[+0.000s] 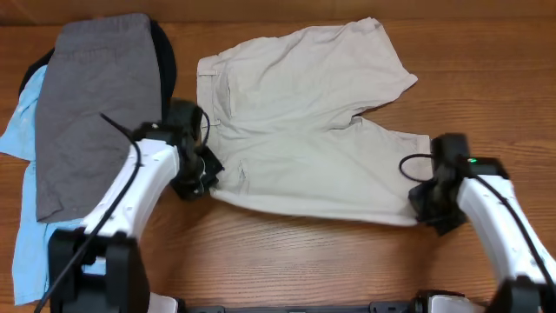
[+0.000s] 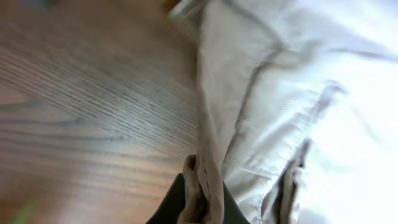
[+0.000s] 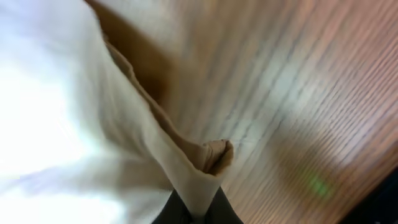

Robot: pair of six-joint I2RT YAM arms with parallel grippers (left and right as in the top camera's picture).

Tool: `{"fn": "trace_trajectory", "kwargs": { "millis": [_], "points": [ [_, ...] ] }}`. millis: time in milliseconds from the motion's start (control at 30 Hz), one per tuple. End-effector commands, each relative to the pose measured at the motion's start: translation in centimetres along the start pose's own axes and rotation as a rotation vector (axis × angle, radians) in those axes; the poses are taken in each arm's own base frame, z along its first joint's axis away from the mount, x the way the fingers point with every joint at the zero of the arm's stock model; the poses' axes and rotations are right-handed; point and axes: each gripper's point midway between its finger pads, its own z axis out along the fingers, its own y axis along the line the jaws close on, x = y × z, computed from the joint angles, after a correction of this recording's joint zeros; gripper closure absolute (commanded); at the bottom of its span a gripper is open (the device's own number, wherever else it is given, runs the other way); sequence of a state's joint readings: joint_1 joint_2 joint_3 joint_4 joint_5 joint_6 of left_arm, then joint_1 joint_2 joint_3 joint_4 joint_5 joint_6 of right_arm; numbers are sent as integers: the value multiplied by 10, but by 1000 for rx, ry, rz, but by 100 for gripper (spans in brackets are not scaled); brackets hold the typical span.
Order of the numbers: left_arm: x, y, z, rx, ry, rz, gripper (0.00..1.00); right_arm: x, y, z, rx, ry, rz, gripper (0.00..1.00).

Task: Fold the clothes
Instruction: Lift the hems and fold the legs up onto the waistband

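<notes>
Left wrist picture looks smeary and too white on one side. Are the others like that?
Left wrist: wood table streaked by blur, beige shorts washed out white at right. Right wrist: same glare at left, blurry wood at right. Overhead: mostly sharp but for the blurred arms, evenly lit.

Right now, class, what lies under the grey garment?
A light-blue garment sticks out past the left edge of the grey garment, and a black garment shows at its upper corners. How far either reaches underneath is covered.
</notes>
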State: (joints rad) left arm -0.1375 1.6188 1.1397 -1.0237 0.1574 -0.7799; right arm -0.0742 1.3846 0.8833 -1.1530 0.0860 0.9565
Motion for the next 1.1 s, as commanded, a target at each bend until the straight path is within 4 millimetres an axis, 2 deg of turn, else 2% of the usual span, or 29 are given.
{"fn": "trace_trajectory", "kwargs": {
  "millis": [0, 133, 300, 500, 633, 700, 867, 900, 967, 1067],
  "points": [
    [-17, -13, -67, 62, -161, 134, 96, -36, -1, -51, -69, -164, -10, 96],
    [-10, -16, -108, 108, -225, 158, 96, -46, -8, -90, -130, -215, -9, 96],
    [7, -9, -150, 171, -295, 171, 96, -51, -29, -138, -197, -291, -10, 96],
    [28, 5, -171, 200, -326, 181, 96, -43, -42, -177, -275, -362, -59, 96],
    [32, 11, -179, 202, -354, 175, 96, -46, -39, -189, -315, -398, -80, 96],
    [31, 14, -179, 188, -362, 171, 96, -49, -26, -190, -345, -401, -130, 96],
    [19, 22, -166, 110, -370, 125, 96, -65, 18, -188, -428, -391, -249, 96],
    [11, 28, -159, 60, -381, 90, 96, -75, 34, -182, -436, -389, -274, 96],
    [4, 33, -153, 13, -389, 52, 96, -84, 49, -175, -441, -385, -303, 96],
    [-12, 33, -139, -39, -398, 12, 96, -96, 77, -158, -436, -374, -341, 96]
  ]
}}
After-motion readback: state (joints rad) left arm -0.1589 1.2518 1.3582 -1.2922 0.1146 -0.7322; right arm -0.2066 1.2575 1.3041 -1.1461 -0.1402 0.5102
